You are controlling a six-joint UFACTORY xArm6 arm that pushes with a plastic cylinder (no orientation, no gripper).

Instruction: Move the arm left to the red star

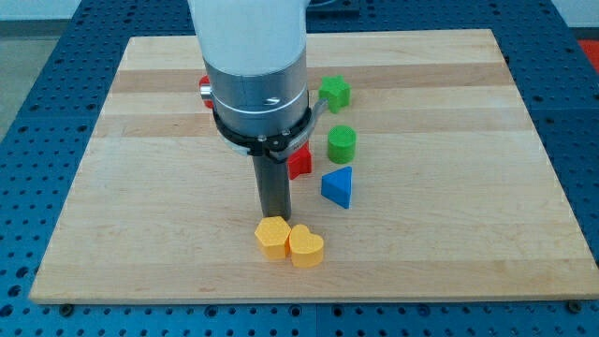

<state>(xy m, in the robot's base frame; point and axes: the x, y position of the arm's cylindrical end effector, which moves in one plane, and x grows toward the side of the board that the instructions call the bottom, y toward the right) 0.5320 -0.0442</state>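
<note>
A red block [299, 162] shows partly behind the rod near the board's middle; its shape is mostly hidden. Another red block [203, 90] peeks out at the left of the arm's white and grey body [257, 84]; its shape cannot be made out. My tip [274, 217] stands just above the yellow hexagon block [272, 236], touching or nearly touching it. A yellow heart block [306, 247] lies against the hexagon's right side. The tip is below and to the left of the partly hidden red block.
A green star-like block [334, 92] lies at the upper right of the arm. A green cylinder [342, 143] lies below it. A blue triangle block [338, 185] lies below that. The wooden board [468, 187] rests on a blue perforated table.
</note>
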